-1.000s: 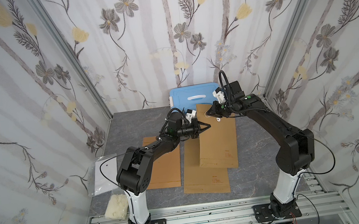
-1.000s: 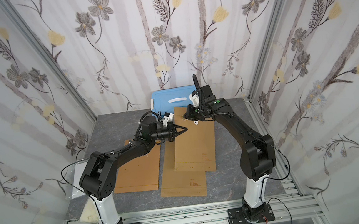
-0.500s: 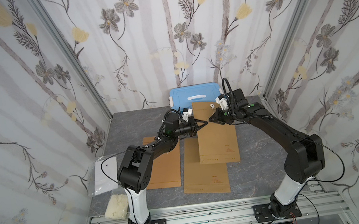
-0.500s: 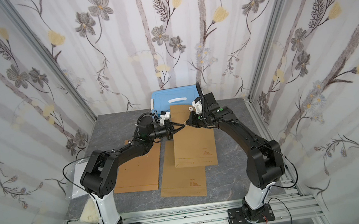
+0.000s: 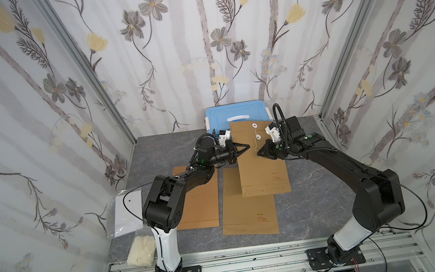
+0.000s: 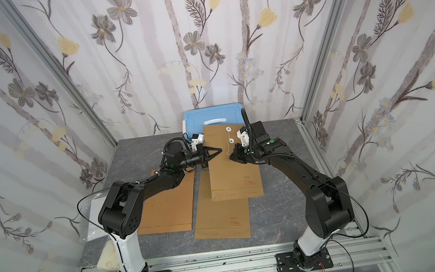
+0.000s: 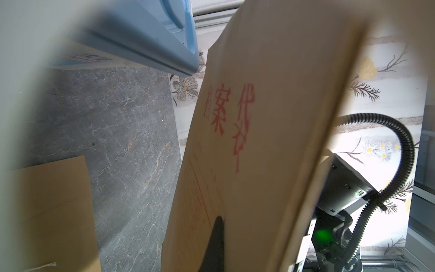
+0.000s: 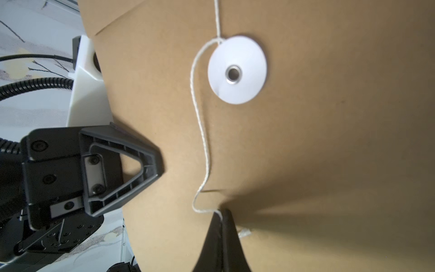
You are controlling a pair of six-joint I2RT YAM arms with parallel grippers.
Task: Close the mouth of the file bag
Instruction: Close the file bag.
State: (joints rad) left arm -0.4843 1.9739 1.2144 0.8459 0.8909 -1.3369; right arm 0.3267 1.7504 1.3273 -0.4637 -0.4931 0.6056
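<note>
The left fingers (image 5: 245,147) clamp shut on a side edge of the tilted file bag (image 5: 261,171); the right fingers (image 8: 222,223) pinch shut on its loose white string (image 8: 202,131).

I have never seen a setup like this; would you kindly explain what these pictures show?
Two black robot arms stand at a grey table. Two pictures look down from overhead; the other two come from a camera on each arm's wrist. The left tool is shut on the edge of a raised brown file bag. The right tool pinches the end of the bag's white string, which runs past a white disc. Two spare bags lie flat, with a blue box behind.
</note>
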